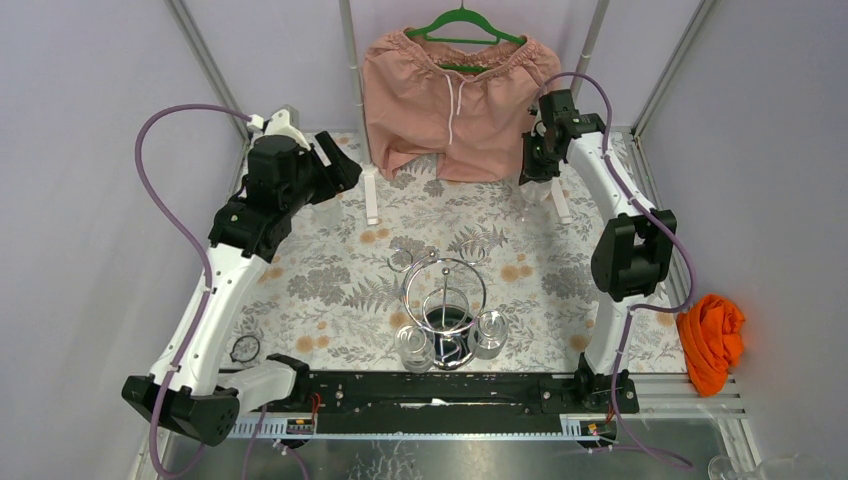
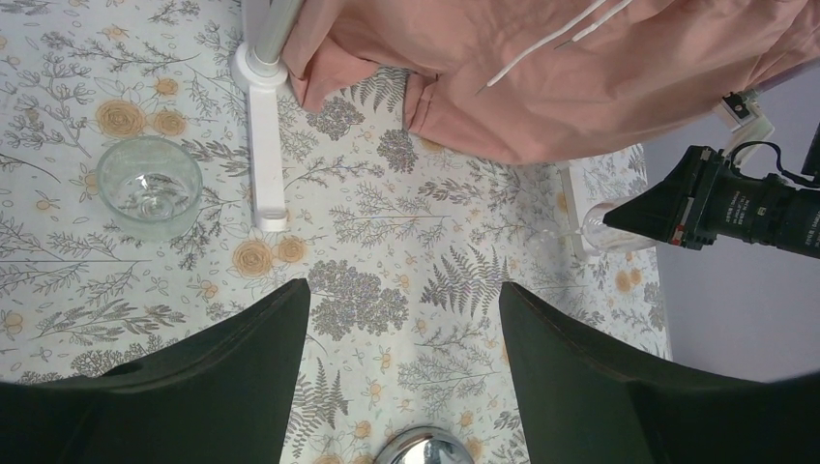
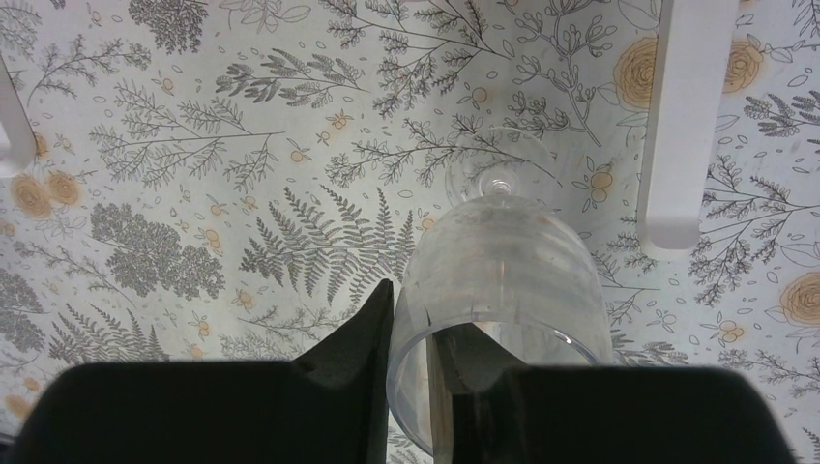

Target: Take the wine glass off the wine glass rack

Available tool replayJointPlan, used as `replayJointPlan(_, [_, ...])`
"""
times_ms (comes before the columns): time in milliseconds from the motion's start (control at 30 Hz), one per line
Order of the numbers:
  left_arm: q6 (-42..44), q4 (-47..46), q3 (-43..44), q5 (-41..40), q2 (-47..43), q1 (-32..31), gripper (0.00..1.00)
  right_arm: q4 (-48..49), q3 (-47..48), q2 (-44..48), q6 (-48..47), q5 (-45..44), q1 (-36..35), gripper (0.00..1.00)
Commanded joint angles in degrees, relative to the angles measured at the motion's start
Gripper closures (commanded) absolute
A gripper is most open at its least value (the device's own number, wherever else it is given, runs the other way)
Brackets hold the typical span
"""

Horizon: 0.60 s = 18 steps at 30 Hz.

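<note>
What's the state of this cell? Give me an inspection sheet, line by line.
Surface: floral tablecloth, lying flat.
Job's things: wine glass rack near centre, two hanging glasses on its near side; one wine glass off it, in the right gripper; a standing glass far left.
Clutter: pink shorts on a green hanger at the back; orange cloth beyond the right edge.
Grippers: left gripper open, empty; right gripper shut on the wine glass's rim.
Cables: purple cables loop from both arms, clear of the rack.
Surroundings: pale lilac-grey walls.
</note>
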<state>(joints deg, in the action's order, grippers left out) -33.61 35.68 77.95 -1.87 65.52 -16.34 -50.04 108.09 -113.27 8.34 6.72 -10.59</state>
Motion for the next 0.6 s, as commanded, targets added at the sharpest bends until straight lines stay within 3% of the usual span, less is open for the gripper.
replayJointPlan(0, [-0.3, -2.1, -0.5, 0.8, 0.3, 0.2, 0.21, 3.4, 0.4, 1.1, -0.2, 1.9, 0.6, 1.00])
replayJointPlan(500, [-0.8, -3.3, -1.6, 1.6, 0.8, 0.2, 0.21, 5.9, -6.1, 3.1, -1.0, 1.8, 0.8, 1.00])
replayJointPlan(567, [-0.8, -3.3, -1.6, 1.6, 0.9, 0.2, 0.21, 6.3, -6.8, 3.4, -1.1, 1.6, 0.8, 0.95])
